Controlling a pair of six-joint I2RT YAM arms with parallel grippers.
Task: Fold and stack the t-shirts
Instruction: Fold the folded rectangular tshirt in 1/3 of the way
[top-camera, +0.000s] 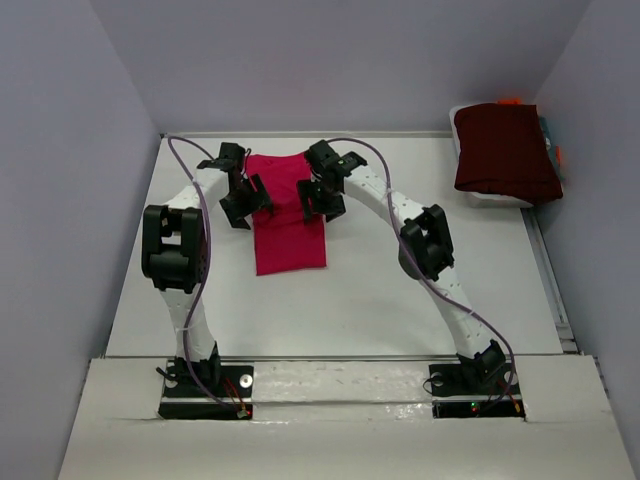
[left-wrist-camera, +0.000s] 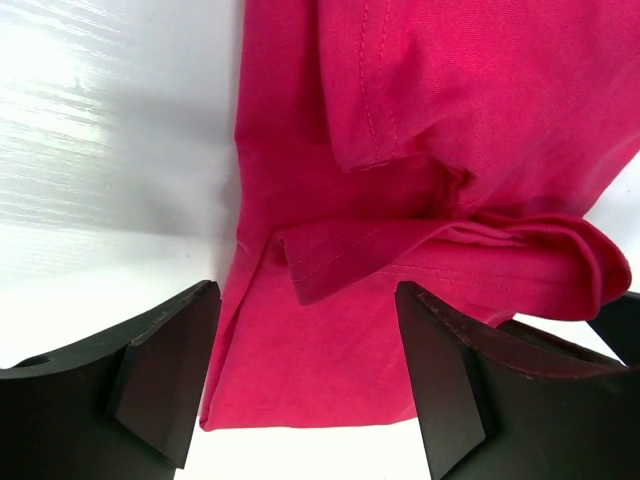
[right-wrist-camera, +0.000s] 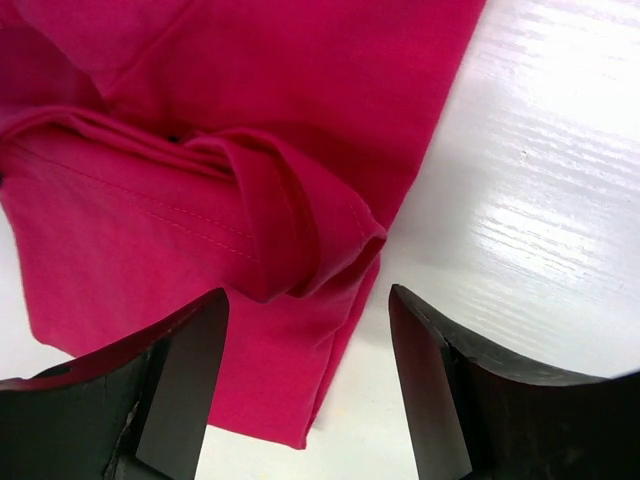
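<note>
Crimson-pink t-shirt (top-camera: 288, 225) lies as a long narrow strip on the white desk (top-camera: 400, 290), toward the far edge and left of the middle between the left and right edges, with one arm at each of its long sides.

On the left, the left gripper (top-camera: 245, 200) hangs over the shirt's left edge. Its fingers (left-wrist-camera: 165, 370) are spread wide with nothing pinched, and the wrist view shows a turned-in sleeve (left-wrist-camera: 430, 80) and a loose hem fold lying between them.

On the right, the right gripper (top-camera: 320, 200) mirrors it over the other edge. Its jaws are likewise apart and empty, with a rumpled roll of cloth (right-wrist-camera: 300, 230) bunched just ahead of them.

At the far right corner, a dark maroon t-shirt (top-camera: 505, 150) sits folded on a white container (top-camera: 492, 200).

Expect the pink shirt to handle as light, limp cloth. It will likely sag wherever you leave it unsupported, its layers may slide over one another, and the glossy desk will probably let it skate.

You would do best to take hold at both long edges together, low to the desk, pinching through every layer near the folded sleeves. A bite on the top ply alone could peel the fold open.
</note>
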